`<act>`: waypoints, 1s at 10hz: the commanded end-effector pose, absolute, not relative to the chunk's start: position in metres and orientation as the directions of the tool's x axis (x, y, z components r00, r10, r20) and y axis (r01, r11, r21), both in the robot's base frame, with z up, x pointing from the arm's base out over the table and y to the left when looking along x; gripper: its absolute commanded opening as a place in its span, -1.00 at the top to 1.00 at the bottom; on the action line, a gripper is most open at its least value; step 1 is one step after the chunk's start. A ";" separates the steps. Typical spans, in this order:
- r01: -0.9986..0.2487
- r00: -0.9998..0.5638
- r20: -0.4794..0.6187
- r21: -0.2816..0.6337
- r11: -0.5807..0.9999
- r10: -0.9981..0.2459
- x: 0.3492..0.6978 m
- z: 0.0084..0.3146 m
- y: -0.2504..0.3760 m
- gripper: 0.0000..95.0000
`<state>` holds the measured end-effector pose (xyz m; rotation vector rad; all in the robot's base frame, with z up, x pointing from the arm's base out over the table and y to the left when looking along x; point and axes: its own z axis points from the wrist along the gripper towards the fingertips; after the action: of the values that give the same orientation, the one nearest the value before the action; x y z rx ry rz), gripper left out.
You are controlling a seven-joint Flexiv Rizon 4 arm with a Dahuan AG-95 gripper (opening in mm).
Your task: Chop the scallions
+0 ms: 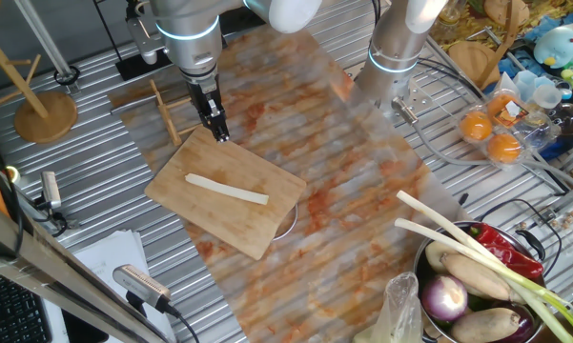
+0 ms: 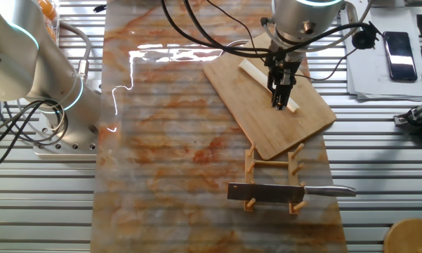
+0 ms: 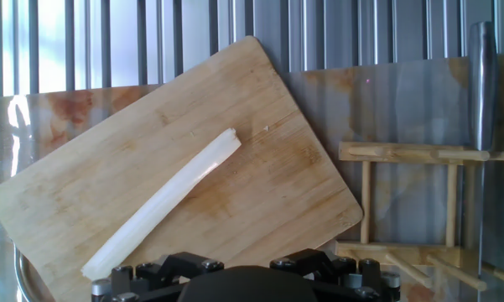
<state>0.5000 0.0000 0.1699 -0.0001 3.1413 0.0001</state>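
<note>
Nothing has been cut: the scallion (image 1: 226,189) lies whole on the bamboo cutting board (image 1: 257,233), and the cleaver (image 2: 267,192) sits on its wooden rack (image 2: 252,163) just beside the board's edge. The hand (image 1: 220,132) hovers over the board's far corner, holding nothing; its fingers are parted wide. I reckon fetching the cleaver comes next. The tabletop (image 2: 161,140) around is open.

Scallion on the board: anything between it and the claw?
Nothing visible. The scallion lies alone on the cutting board, uncut, and the claw hangs over the board's edge near it. The knife sits on its rack off the board, not in between.
</note>
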 end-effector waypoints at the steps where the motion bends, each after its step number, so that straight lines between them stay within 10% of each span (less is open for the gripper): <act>1: -0.137 -0.989 -0.053 0.019 0.990 -0.136 0.500 0.170 0.000 1.00; 10: -0.191 -0.980 -0.051 0.016 0.981 -0.190 0.505 0.159 -0.002 1.00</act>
<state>0.5047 -0.0013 0.1597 -0.2903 3.0811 0.0316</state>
